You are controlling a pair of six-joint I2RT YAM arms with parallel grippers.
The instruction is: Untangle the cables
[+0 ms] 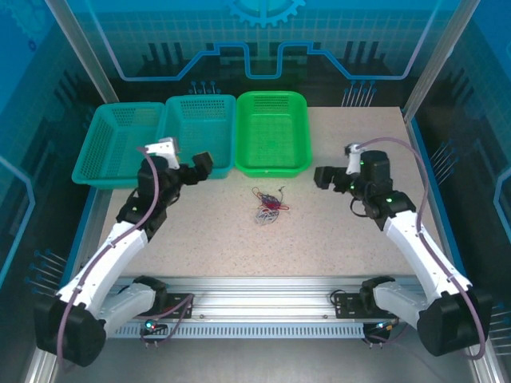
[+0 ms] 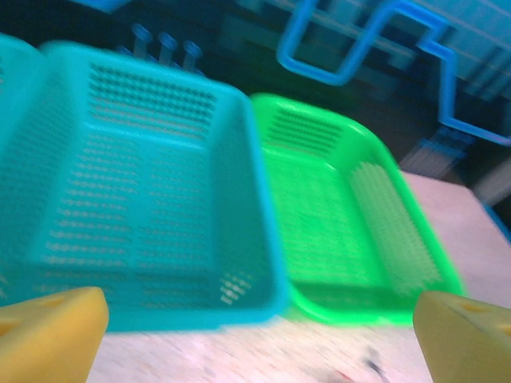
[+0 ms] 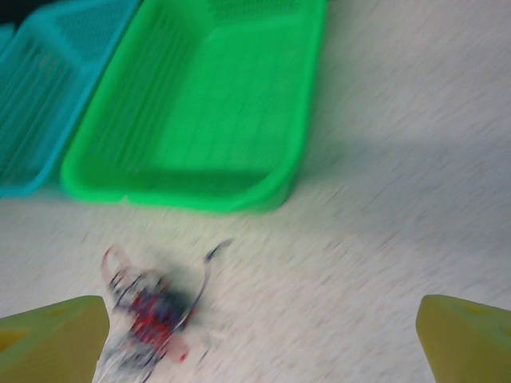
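Robot lab cell: blue circuit-printed walls, aluminium frame.

The cables lie in one small tangled clump of thin, curly red, whitish and dark strands, flat on the speckled surface near its middle, just before the green basket, not touching it.

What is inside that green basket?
Nothing that I can see: the green basket shows a bare mesh floor. The cables lie outside it on the table. Its near wall hides a thin strip of floor.
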